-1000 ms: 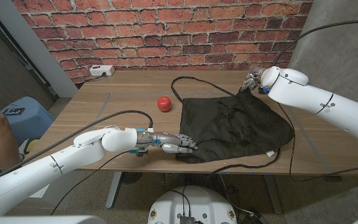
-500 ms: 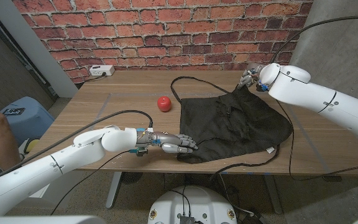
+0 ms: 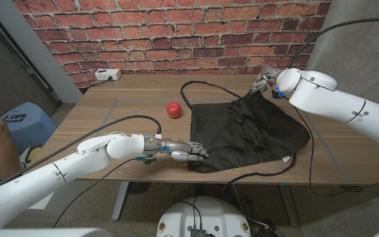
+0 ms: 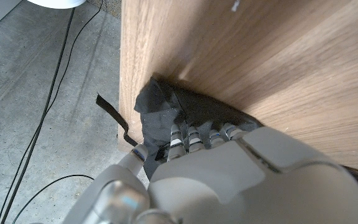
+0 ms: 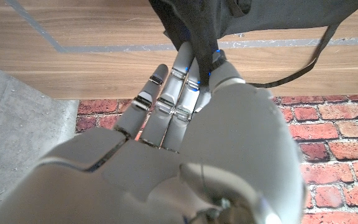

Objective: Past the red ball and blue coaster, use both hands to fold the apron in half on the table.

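While the left robot hand (image 3: 188,152) rests on the near corner of the black apron (image 3: 249,128) right at the front edge of the desk (image 3: 110,112), the right robot hand (image 3: 266,83) pinches the far corner and holds it up a little. The apron lies spread between them. To fold it well, I think both hands should move together and keep the cloth tight, so one side lands flat on the other. A black strap (image 3: 255,176) hangs off the front edge and could snag. Beyond the left robot hand, the red ball (image 3: 174,109) sits near the apron, with bare wood around it for moving.
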Controlling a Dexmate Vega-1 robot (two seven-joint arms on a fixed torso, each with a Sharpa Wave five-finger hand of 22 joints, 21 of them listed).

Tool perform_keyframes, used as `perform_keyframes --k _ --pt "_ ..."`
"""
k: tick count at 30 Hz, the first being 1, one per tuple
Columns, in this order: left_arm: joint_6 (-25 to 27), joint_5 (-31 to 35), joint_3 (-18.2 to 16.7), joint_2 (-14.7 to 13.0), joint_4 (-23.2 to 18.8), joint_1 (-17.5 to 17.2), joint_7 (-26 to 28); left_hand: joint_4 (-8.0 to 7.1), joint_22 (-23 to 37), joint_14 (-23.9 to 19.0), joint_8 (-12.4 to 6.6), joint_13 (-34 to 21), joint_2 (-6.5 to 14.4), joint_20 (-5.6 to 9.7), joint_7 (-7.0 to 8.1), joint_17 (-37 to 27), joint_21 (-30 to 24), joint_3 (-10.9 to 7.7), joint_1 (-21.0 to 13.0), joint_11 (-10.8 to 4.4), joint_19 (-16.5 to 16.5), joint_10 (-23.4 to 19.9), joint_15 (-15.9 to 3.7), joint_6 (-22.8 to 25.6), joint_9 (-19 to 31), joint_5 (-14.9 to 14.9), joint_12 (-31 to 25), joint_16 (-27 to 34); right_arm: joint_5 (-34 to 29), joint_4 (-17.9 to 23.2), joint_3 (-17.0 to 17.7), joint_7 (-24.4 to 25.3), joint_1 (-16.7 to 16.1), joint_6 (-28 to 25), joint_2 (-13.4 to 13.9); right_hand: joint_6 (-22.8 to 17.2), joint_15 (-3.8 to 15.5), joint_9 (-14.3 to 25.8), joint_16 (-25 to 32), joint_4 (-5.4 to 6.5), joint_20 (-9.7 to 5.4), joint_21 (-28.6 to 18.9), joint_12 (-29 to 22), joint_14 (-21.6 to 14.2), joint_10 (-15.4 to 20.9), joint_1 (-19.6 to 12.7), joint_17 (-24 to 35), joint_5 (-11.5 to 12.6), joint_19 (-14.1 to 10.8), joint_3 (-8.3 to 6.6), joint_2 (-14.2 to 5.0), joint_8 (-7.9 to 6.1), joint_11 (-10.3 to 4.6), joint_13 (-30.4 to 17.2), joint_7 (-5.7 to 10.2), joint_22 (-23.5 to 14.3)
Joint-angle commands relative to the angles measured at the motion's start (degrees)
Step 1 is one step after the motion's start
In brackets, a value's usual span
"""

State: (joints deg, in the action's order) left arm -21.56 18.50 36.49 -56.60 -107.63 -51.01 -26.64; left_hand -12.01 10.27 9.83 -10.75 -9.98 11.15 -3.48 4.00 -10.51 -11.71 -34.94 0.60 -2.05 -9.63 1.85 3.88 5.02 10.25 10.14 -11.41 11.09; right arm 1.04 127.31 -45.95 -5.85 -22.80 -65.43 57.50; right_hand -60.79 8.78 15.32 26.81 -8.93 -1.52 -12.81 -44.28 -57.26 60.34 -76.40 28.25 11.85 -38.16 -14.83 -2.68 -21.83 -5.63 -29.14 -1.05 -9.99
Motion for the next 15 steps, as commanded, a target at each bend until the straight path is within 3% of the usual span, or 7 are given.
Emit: perform_keyframes --k 1,15 --pt "-1.0 -0.4 0.2 0.4 1.1 0.5 -0.3 0.12 0.2 2.5 0.14 -0.3 0.5 -0.2 0.02 -0.1 -0.2 -0.3 0.2 -0.19 -8.2 0.3 -0.03 0.3 0.1 0.0 0.2 -0.1 1.3 4.6 1.6 1.3 -1.8 0.0 1.5 0.0 4.74 0.3 -0.1 -0.07 0.2 0.0 0.0 -0.8 0.0 -0.7 0.3 -0.2 -0.5 0.48 -0.14 0.25 0.34 -0.3 -0.43 -0.2" --pt "-2.2 -1.2 0.6 1.0 2.7 1.3 -0.9 0.13 0.2 2.4 0.17 -0.3 0.5 -0.2 0.12 -0.1 -0.2 -0.41 0.2 -0.21 -8.2 0.3 -0.03 0.2 0.1 0.0 0.1 0.0 1.9 5.5 0.6 0.5 -0.9 1.1 0.5 -0.2 4.53 0.4 -0.5 -0.06 0.35 -0.1 0.1 -1.2 0.1 -1.2 0.6 -0.3 -1.2 0.93 -0.21 0.45 0.44 -0.3 -0.61 -0.3"
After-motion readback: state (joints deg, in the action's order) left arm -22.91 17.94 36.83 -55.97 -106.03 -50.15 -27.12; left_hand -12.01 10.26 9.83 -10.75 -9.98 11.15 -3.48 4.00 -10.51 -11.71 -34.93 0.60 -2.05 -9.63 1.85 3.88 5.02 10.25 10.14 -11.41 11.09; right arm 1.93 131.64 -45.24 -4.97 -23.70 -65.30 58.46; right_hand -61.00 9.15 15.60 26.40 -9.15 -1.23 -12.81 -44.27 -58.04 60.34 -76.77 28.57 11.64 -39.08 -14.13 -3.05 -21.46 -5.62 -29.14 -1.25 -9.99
